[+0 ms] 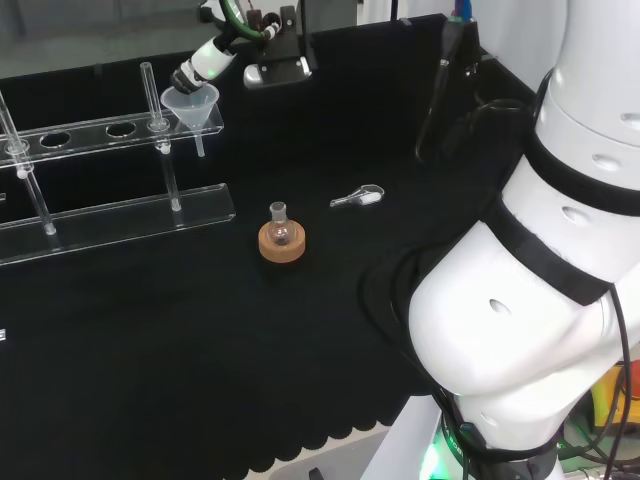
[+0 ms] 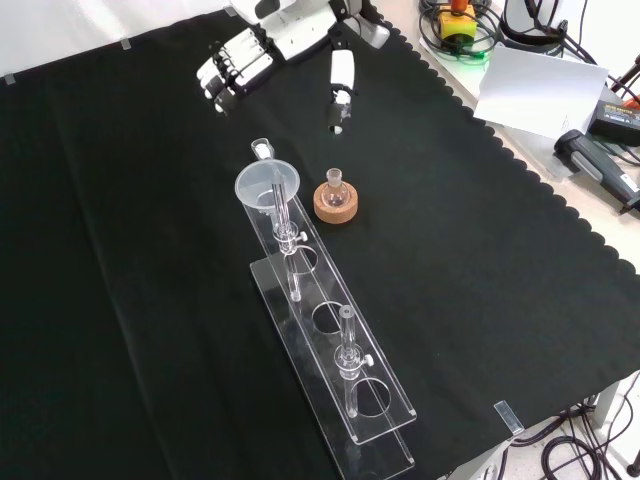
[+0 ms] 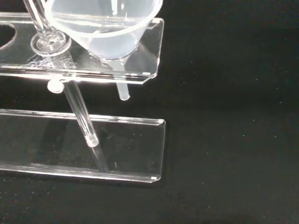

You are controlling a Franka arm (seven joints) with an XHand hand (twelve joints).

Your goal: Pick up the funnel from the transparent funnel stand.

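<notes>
- Still seated, the funnel [image 2: 267, 185] sits in the end hole of the transparent funnel stand [image 2: 330, 340], near the bench's far edge in the front view.
- Hand [image 2: 240, 62]: fingers straight, empty, apart from it.
- Probably light, slippery (thin plastic); grasp the cone's rim.

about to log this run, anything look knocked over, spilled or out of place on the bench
Nothing stands out. The funnel sits upright in the end hole of the clear funnel stand, the small flask is upright on its cork ring, and the cloth shows no spill. The robot hand hovers apart from the funnel.
</notes>
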